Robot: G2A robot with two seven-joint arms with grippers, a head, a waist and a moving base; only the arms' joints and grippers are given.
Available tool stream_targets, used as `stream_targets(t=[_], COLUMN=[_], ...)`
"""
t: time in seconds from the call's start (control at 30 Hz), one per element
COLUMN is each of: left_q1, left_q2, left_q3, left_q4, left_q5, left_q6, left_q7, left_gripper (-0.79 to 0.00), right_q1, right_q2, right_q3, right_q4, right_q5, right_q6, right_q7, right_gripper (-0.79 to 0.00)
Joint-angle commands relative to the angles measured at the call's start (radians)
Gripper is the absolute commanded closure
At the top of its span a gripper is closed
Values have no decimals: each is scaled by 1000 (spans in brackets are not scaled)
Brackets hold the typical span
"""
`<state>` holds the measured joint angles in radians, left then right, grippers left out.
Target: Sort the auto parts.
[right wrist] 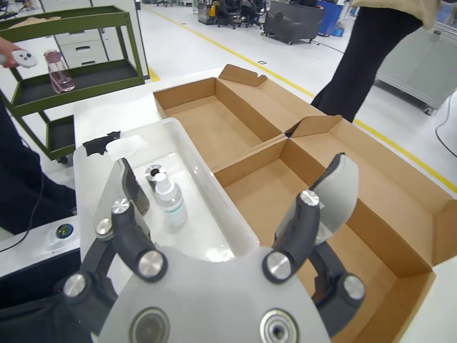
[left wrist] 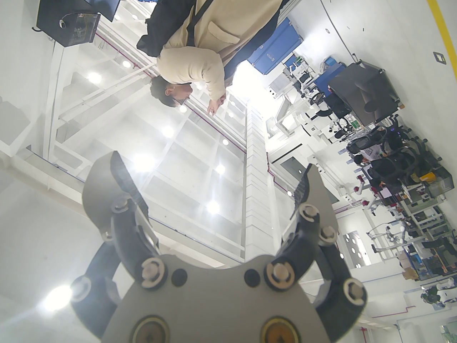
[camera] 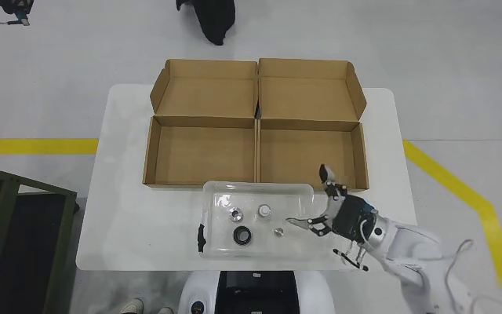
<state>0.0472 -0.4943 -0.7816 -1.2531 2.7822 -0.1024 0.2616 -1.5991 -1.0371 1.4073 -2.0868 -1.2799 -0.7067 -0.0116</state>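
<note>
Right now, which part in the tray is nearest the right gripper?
The small silver part, just off the right gripper; the white bottle, slotted metal sleeve and black ring lie farther off.

No legible lettering: print on the spray bottle and the blue cabinet is too small to read.

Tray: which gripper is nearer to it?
Right. The right gripper is open over the tray's end, partly above a box. The left gripper is open and aimed up at the ceiling, not at the tray.
</note>
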Motion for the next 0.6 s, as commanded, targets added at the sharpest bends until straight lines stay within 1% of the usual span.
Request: stream_targets(t=[0.0,0.2,0.57], left_q1=[0,0,0], left_q2=[0,0,0], left_q3=[0,0,0], left_q4=[0,0,0], left_q5=[0,0,0], left_q6=[0,0,0], left_q7=[0,0,0], left_gripper=[-785,-785,-785], right_q1=[19,83,173], right_q2=[-1,-8,-15], right_q3=[-37,-128,-225], right_q4=[9,54,105], right_q5=[-22,-70,-160], right_q6=[-18,-37,-65], right_q7=[10,36,109], right_gripper=[-785,-785,-785])
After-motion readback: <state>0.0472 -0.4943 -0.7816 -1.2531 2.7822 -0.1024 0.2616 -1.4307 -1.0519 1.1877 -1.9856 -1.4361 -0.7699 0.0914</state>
